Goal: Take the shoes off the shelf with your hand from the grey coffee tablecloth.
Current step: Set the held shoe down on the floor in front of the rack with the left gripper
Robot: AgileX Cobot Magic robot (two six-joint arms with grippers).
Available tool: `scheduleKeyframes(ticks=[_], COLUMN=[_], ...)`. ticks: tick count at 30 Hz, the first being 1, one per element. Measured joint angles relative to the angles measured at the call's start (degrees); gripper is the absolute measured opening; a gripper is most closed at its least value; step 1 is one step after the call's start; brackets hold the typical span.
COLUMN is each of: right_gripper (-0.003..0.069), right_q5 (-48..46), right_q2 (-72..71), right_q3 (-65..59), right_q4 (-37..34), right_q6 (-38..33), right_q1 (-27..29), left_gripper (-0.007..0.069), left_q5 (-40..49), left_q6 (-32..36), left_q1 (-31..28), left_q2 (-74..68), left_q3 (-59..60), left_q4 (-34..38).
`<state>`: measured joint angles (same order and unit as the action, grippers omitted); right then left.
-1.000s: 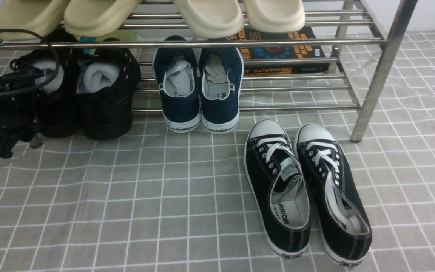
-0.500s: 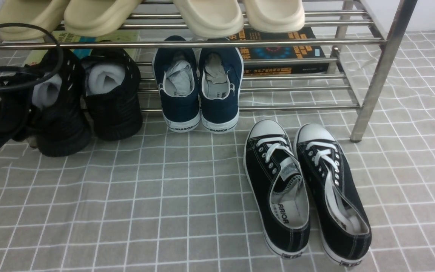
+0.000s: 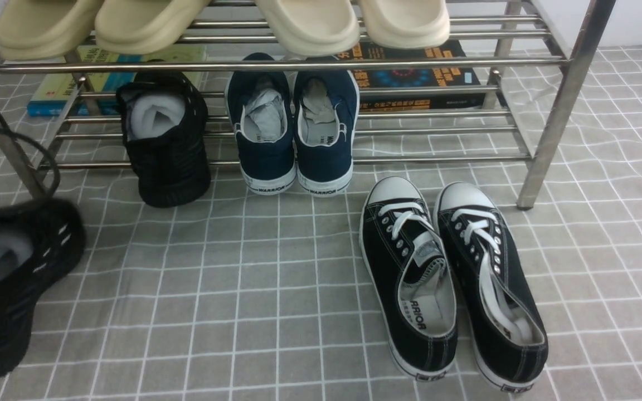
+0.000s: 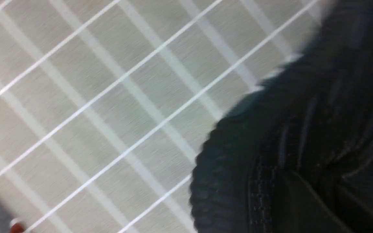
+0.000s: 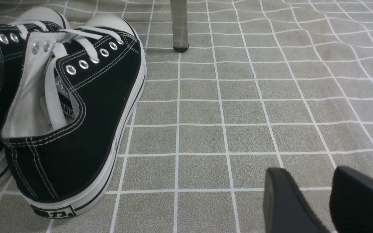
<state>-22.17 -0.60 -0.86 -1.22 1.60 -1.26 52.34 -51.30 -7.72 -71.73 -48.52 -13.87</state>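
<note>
Pulling away, near black sneaker (image 3: 3, 328): off the shelf (image 3: 438, 160) since half a second ago, blurred over grey tablecloth (image 3: 187, 312); half the job begun, apparently.
Other black sneaker (image 3: 170, 167): unmoved on the lower tier, likely next.
Left tool: clenched on near black sneaker, by all signs; fingertips indistinct.
Right tool (image 5: 312, 194): released, nothing between.
Black knit sneakers: two.
Navy shoes (image 3: 268, 159): two.
White-toed shoes (image 3: 379, 273): two.
Cream clogs (image 3: 131, 33): four.
</note>
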Motion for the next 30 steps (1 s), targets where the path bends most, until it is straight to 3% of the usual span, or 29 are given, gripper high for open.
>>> scheduleKeyframes(ticks=[7,21,30], right_gripper=[0.0239,0.0239,0.0239], right_q5=[0.0,0.0,0.0], right_q2=[0.0,0.0,0.0], right_q3=[0.0,0.0,0.0], right_q4=[0.0,0.0,0.0], right_q6=[0.0,0.0,0.05], right_q1=[0.0,0.0,0.0], left_gripper=[0.0043,0.0045,0.0046], left_q5=[-5.03,-6.23,-12.75], left_q6=[-0.91,6.79,6.79], left_q1=[0.0,0.0,0.0], left_q2=[1.24,8.65,3.56], left_q3=[6.78,2.21,8.43], left_q4=[0.17,4.51,4.51])
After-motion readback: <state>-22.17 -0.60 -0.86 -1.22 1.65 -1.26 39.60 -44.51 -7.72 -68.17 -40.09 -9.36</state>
